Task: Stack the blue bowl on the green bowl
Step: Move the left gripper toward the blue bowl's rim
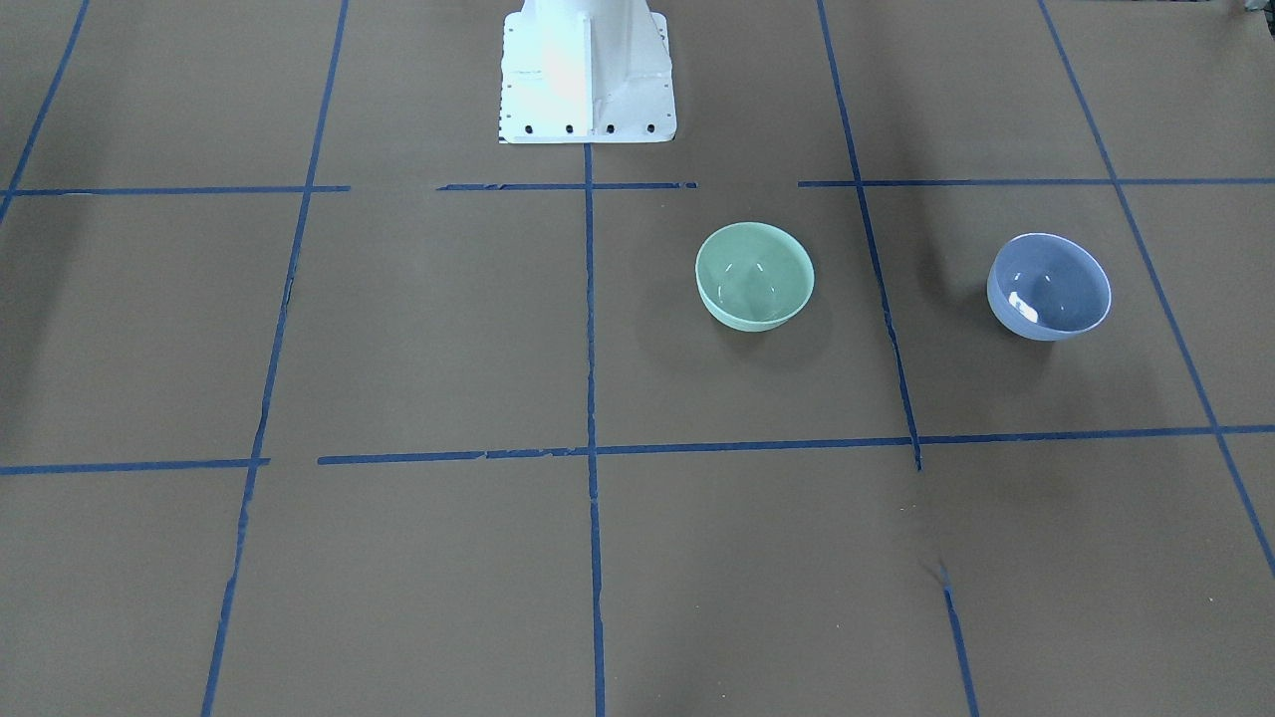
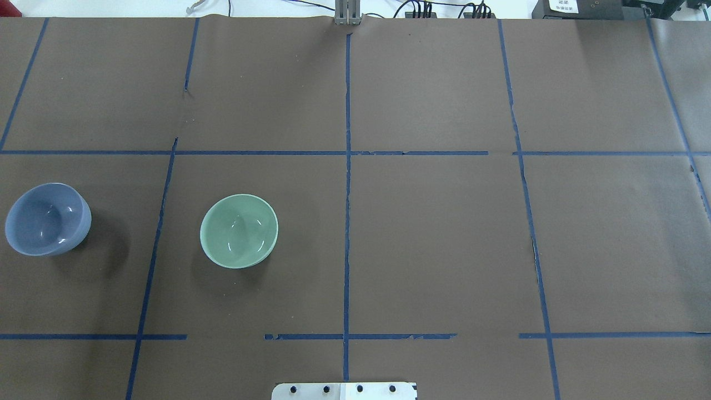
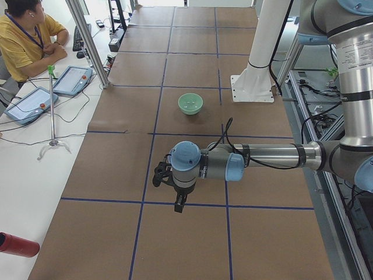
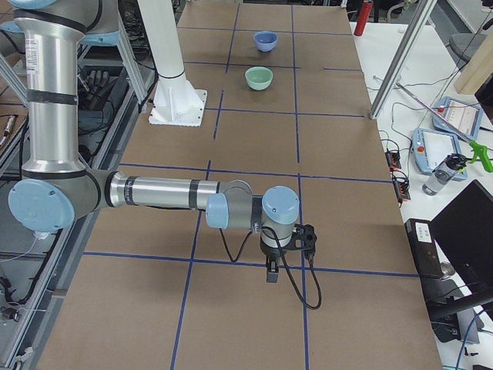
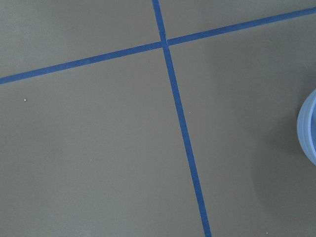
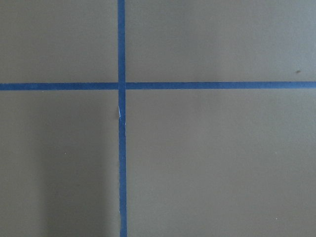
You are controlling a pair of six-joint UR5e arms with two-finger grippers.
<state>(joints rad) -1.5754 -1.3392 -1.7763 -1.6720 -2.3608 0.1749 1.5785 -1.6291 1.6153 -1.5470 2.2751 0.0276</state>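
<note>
The blue bowl (image 1: 1049, 287) stands upright and empty on the brown table, at the far left of the overhead view (image 2: 47, 219). Its rim shows at the right edge of the left wrist view (image 5: 308, 126). The green bowl (image 1: 754, 276) stands upright and empty about a bowl's width and a half to its side (image 2: 239, 230), apart from it. My left gripper (image 3: 179, 204) points down above the table, high over the blue bowl's end; I cannot tell if it is open. My right gripper (image 4: 271, 274) hangs above the table's other end; I cannot tell its state either.
The robot's white base plate (image 1: 588, 80) is at the robot's edge of the table. Blue tape lines (image 2: 347, 222) divide the brown cover. An operator (image 3: 26, 35) sits at a side desk with tablets (image 3: 70, 79). A metal post (image 3: 87, 41) stands at the table's far edge.
</note>
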